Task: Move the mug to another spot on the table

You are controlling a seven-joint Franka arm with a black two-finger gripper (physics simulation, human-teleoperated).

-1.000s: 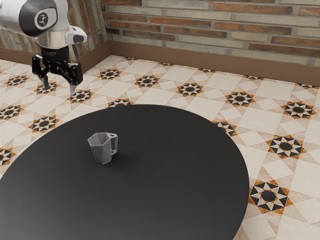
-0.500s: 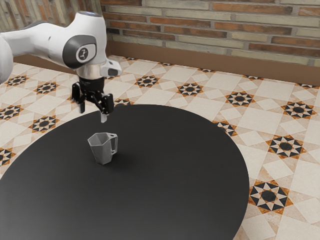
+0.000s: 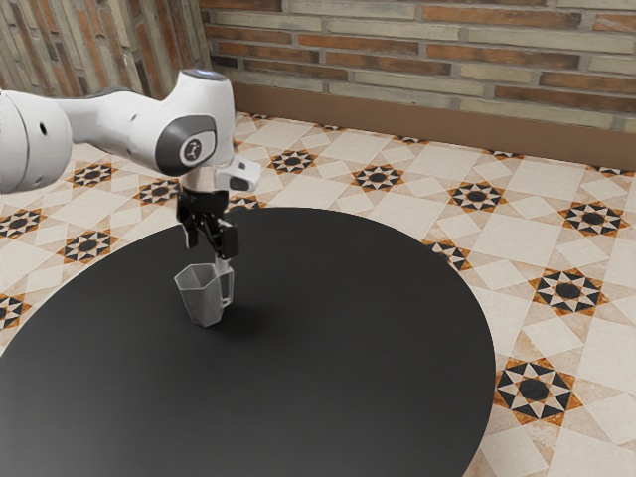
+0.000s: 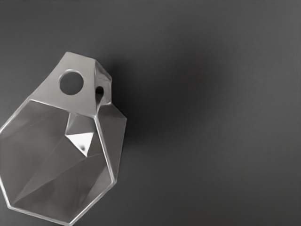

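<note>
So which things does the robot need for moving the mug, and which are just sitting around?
Needed for the job:
- mug
- gripper, just above the mug
- black table the mug stands on

Just around:
- tiled floor
- brick wall

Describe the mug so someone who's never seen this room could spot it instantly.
Find the round black table on the patterned tile floor. Toward its edge on the exterior view's left, just below the robot's black end effector, stands a grey faceted mug. Its angular sides and holed handle set it apart.
</note>
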